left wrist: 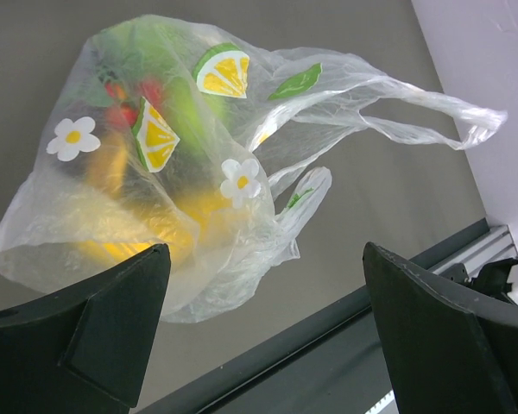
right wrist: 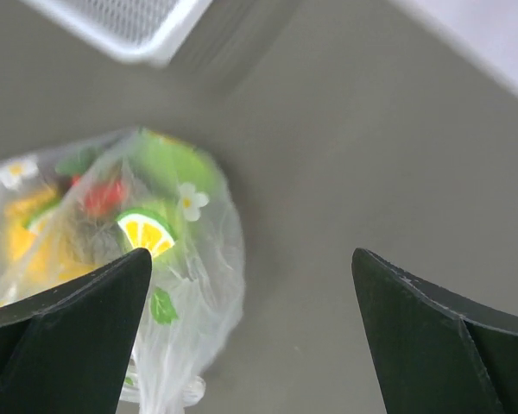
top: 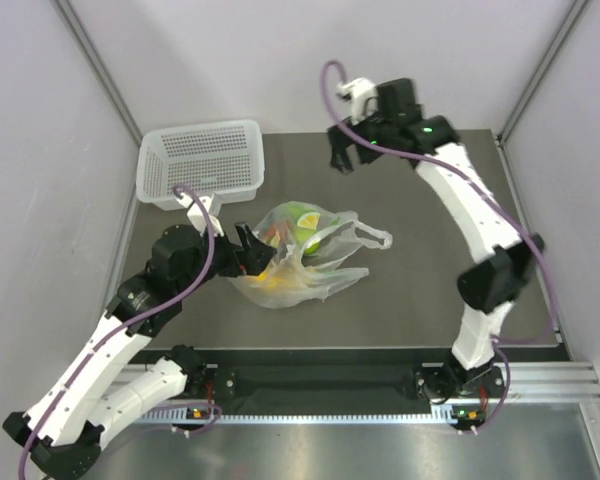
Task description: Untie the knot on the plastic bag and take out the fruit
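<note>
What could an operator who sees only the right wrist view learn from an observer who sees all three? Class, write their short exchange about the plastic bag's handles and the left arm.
Operator: Are the bag's handles still tied together?
Observer: No knot shows. In the left wrist view, the plastic bag has its two handle loops spread apart.
Operator: Where is the left arm?
Observer: In the top view, the left arm reaches to the bag's left side. Its jaws are wide open and grip nothing.

a white perforated basket point(top: 202, 163) sits at the dark table's point(top: 430, 230) far left corner.
</note>
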### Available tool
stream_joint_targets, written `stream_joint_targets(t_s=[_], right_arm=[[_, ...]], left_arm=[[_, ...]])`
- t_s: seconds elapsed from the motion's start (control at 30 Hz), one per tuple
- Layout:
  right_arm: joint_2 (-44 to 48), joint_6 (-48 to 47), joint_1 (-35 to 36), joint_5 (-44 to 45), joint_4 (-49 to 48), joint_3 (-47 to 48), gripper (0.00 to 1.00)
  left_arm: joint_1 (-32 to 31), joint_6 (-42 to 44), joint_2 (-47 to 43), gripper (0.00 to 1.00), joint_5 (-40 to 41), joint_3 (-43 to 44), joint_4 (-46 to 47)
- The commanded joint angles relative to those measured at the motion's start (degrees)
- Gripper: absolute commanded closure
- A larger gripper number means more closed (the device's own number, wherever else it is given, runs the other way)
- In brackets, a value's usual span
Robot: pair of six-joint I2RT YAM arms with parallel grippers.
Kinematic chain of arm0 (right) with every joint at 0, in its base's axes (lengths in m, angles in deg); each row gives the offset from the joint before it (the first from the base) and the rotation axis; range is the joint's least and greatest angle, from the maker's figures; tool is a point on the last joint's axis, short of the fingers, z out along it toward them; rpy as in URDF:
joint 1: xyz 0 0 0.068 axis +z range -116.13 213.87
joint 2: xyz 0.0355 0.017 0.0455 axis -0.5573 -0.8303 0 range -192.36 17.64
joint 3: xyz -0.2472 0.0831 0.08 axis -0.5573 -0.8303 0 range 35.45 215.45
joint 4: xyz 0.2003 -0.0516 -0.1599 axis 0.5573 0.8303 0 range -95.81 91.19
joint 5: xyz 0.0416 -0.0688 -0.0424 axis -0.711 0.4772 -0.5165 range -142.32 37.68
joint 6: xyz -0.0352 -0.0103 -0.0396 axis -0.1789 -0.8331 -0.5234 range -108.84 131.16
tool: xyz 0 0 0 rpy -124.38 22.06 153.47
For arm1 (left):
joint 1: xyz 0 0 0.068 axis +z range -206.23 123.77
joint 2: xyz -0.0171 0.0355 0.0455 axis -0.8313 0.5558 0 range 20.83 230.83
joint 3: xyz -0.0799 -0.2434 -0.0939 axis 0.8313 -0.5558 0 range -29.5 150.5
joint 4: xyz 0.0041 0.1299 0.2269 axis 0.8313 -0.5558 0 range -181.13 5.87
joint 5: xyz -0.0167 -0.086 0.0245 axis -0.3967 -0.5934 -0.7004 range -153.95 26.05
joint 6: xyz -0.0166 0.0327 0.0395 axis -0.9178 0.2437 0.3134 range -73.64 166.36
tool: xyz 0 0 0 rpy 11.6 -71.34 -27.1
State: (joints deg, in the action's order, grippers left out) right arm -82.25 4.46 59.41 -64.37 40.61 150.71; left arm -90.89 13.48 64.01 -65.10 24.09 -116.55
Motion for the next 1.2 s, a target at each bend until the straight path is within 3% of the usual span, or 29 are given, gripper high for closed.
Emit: stream_joint_targets(t_s=[0.0,0.13,0.37,0.53,0.6,0.77,0.93,1.07,1.1,1.17], right_arm=[[-9.59,-7.52,5.13,-3.94,11.85,7.86,0.0],[-19.35,-10.35,8.99,-5.52,16.06,14.45,0.0],[-26.84,-11.93,12.07,-7.02,15.55,14.38,0.0],[-31.84,-7.55,12.87,1.23,12.83,15.95,0.02],[-33.69,-4.92,12.43,3.18,12.12,17.01,0.17],[-29.5,2.72,10.15,1.94,5.72,11.32,1.0],[-18.25,10.46,8.3,10.08,-2.26,-2.65,1.0],[3.31,25.55,2.69,16.17,-13.35,-24.34,1.0],[7.22,27.07,2.33,17.75,-14.76,-33.0,1.0],[17.95,30.85,2.41,20.93,-17.05,-40.43,1.0]], left_arm=[[-0.15,-0.16,-2.92,0.02,2.47,-0.23,-1.85],[-0.24,0.01,-4.68,0.02,2.99,-1.02,-3.08],[-0.24,0.19,-7.31,0.02,3.52,-2.6,-3.52],[-0.24,-0.43,-7.93,0.04,3.34,-3.75,-3.52],[-0.24,-0.69,-8.28,0.04,3.26,-3.92,-3.43],[-0.24,-0.6,-8.99,0.07,2.38,-4.54,-3.43],[-0.24,0.19,-7.94,0.08,-2.45,-5.06,-3.17],[-0.24,0.36,-7.32,0.09,-4.47,-6.03,-1.5],[-0.24,0.28,-6.97,0.09,-4.91,-6.56,-0.98],[-0.24,0.28,-6.44,0.1,-6.23,-7.17,0.6]])
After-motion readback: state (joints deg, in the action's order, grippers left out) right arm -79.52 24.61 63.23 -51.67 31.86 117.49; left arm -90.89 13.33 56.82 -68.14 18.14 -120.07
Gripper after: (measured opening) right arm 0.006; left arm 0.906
